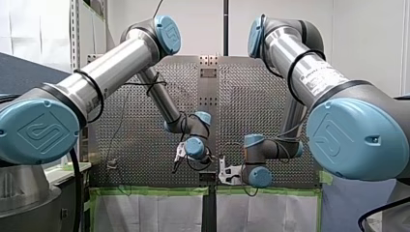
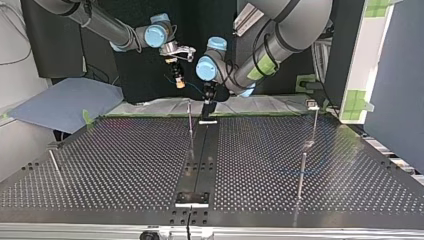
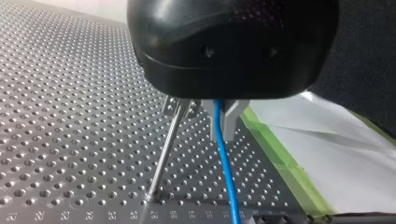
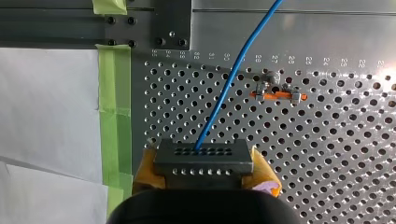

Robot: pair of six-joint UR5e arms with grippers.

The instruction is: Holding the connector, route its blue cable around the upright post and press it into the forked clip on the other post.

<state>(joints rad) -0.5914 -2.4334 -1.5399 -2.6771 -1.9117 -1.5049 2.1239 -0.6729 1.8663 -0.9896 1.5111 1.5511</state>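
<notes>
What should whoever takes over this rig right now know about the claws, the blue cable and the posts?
My right claw: shut on the dark rectangular multi-hole connector, yellow pads either side.
My left claw: low over the perforated metal table, beside a thin upright metal post; open or shut cannot be told.
The thin blue cable leaves the connector and, in the left wrist view, runs down under my left claw, beside that post but apart from it.
Done: connector gripped.
Left: route round the post, press into the forked clip; I cannot tell which post carries it.
</notes>
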